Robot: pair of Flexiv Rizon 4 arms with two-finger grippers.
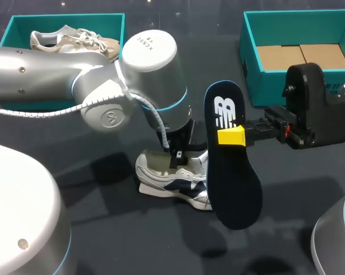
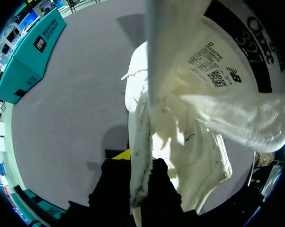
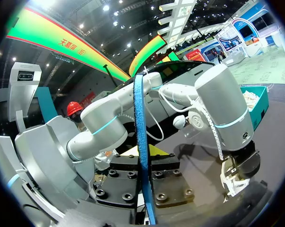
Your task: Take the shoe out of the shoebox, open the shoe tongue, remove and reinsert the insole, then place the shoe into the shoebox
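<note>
You have two teal boxes on the table (image 1: 121, 240): the left box (image 1: 12, 30) and the right box (image 1: 264, 86). You can count two shoes, the boxed shoe (image 1: 75, 41) and the table shoe (image 1: 172, 184). There is one insole (image 1: 234, 183). You also have two grippers in play, the left gripper (image 1: 174, 153) and the right gripper (image 1: 231, 136).

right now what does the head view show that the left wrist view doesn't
Only the head view: the dark insole held upright in my right jaws, and a second shoe in the left shoebox. Only the left wrist view: the printed label on the shoe's pale fabric, and a white fabric edge pinched between my left jaws. Both: the white shoe on the dark table.
</note>
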